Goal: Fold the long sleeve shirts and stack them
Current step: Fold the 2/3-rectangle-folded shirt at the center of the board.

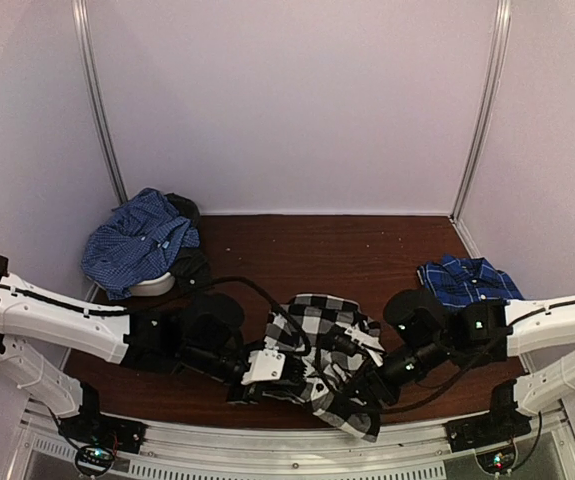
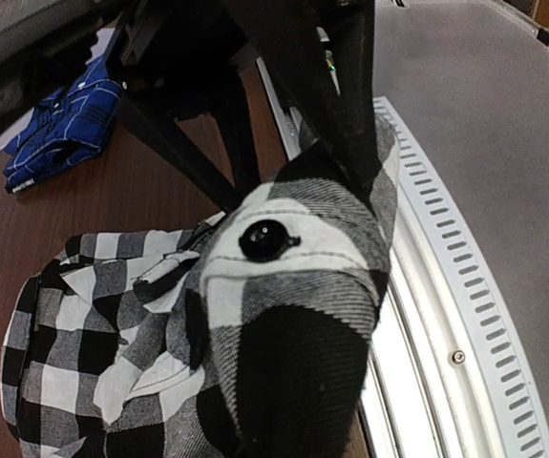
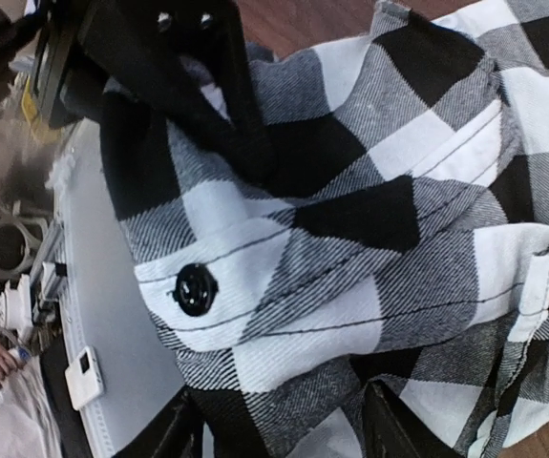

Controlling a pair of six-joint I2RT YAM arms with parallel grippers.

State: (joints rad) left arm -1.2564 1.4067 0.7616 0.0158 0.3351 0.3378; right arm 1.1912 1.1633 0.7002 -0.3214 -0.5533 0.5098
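Top external shows the black-and-white check shirt [image 1: 319, 325] bunched at near centre between the left gripper [image 1: 285, 370] and the right gripper [image 1: 367, 382]. Cloth buries both sets of fingertips, so whether they are spread or pinching cannot be told.

Honestly, nothing readable can be made out in any of the three views. No tag or printed wording can be read on the checked shirt [image 3: 398, 191]. A dark square mark is seen on a small white device [image 3: 85, 377] at the lower left of the right wrist view, but it's far too blurred and tiny for any letters or numbers to be picked out.
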